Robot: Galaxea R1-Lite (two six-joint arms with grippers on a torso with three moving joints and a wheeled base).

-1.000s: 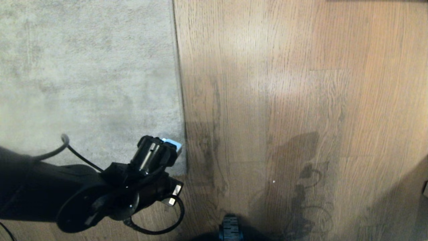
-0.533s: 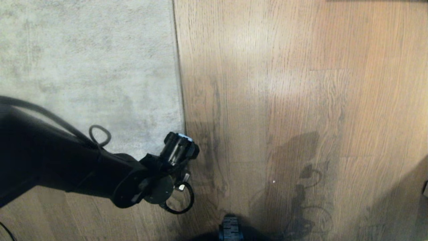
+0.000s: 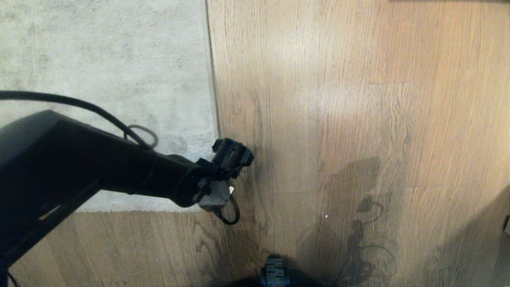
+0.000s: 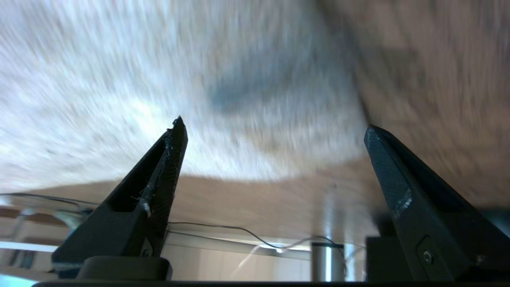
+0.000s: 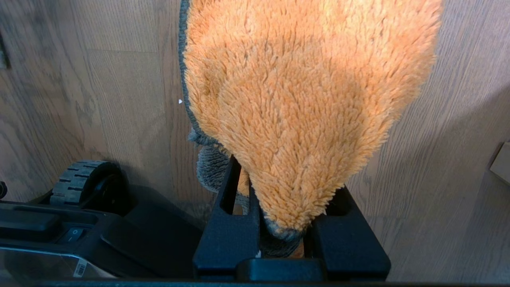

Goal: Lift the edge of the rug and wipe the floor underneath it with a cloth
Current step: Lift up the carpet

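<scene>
Left pincer point(image 4: 273, 129) spread wide, empty, above rug edge point(image 3: 215, 119) at centre-left of head view; rug flat on floor point(image 3: 358, 119); right pincer point(image 5: 275, 223) clamped on orange cloth point(image 5: 303, 103), high over planks.

I can't read any text, brand, number or sign from here. The one printed thing I can find is a small white barcode sticker point(image 5: 80, 268) on the robot's dark base housing point(image 5: 48, 235), in my right wrist view, close to the wheel point(image 5: 77, 187); its bars show, but any characters on it are too small for me to make out.
</scene>
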